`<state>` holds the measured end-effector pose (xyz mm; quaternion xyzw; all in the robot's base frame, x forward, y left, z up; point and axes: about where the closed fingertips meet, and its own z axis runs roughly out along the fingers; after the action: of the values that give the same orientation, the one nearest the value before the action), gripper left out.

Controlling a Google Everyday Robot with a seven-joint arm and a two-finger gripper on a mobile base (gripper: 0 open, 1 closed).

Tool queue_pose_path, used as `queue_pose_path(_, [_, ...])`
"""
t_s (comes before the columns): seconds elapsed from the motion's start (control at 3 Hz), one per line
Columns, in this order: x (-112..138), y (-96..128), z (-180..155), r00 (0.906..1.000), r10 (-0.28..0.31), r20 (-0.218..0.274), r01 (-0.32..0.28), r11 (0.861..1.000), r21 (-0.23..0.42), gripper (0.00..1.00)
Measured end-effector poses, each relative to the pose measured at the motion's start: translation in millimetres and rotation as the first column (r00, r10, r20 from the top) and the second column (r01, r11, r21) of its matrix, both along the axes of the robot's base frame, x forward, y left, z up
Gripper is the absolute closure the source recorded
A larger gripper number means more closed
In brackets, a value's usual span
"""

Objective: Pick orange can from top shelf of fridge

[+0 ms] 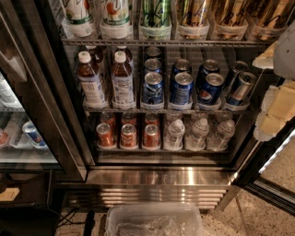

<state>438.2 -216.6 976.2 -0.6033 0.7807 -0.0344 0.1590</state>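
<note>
Fridge (161, 177): open-fronted drinks cooler with a dark frame. It has three wire racks in view, a shiny steel base and a slatted vent below.
Neighbouring cooler (23, 133): at the left behind glass, with a few cans on its shelf.
Top shelf (161, 42): silver wire rack at the upper edge of the view, with tall slim cans standing in clear lane trays.
Middle rack (161, 110): two brown bottles (90, 78) on the left and rows of short blue cans (182, 87) on the right.
Bottom rack (161, 148): short red-orange cans (128, 136) on the left, clear water bottles (198, 133) on the right.
Plastic bin (154, 221): clear, on the floor just in front of the vent.
Gripper (276, 108): cream and white blocks at the right edge, level with the middle rack and in front of the fridge's right frame. It stands fully open; I cannot tell whether it touches the frame. It is apart from the cans.
Orange can (192, 14): gold-orange, upright on the top shelf, just right of the green can (156, 14). More gold-orange cans stand in the lanes to its right. It is above and to the left of the gripper.
</note>
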Motion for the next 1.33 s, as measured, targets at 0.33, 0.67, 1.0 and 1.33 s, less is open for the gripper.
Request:
queue_pose_path(0.33, [0.3, 0.2, 0.5, 1.0, 0.0, 0.003, 0.0, 1.0, 0.001, 0.0])
queue_pose_path(0.67, [21.8, 8.7, 9.2, 0.9981, 0.012, 0.06, -0.015, 0.999, 0.051, 0.0])
queue_pose_path(1.0, [20.8, 11.3, 10.8, 0.9971, 0.012, 0.075, -0.015, 0.999, 0.047, 0.0])
queue_pose_path(1.33, [13.5, 8.7, 7.1, 0.991, -0.06, 0.12, 0.044, 0.99, 0.133, 0.0])
